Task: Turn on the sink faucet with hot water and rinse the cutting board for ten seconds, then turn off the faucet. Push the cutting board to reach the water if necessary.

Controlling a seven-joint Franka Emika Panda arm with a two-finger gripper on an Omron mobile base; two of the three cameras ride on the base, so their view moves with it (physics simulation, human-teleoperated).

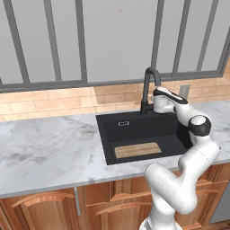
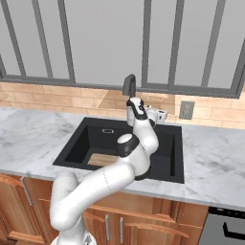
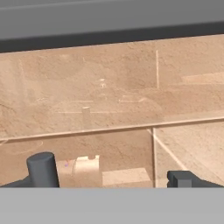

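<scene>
Cutting board [image 1: 137, 149]: just one, flat inside one black sink [image 1: 112, 134]. One faucet [image 1: 148, 87] behind. Gripper [image 3: 112, 175] up by faucet, fingers wide apart, holding nothing.

We see a white marble bench [image 1: 49, 148] with grey veining running across the room, its front edge at 6 o'clock from the wall. Behind it, at 12 o'clock, a tan brick backsplash [image 1: 54, 103] spans the wall, and above that stands a wide window [image 1: 117, 40] with pale grey panes split by dark grey bars. Below the bench we find warm wooden cabinets [image 1: 45, 209] with arched door panels and slim metal handles [image 2: 106, 227]. At 3 o'clock a grey wall outlet [image 2: 186, 110] sits on the bricks. The light looks even and soft.
</scene>
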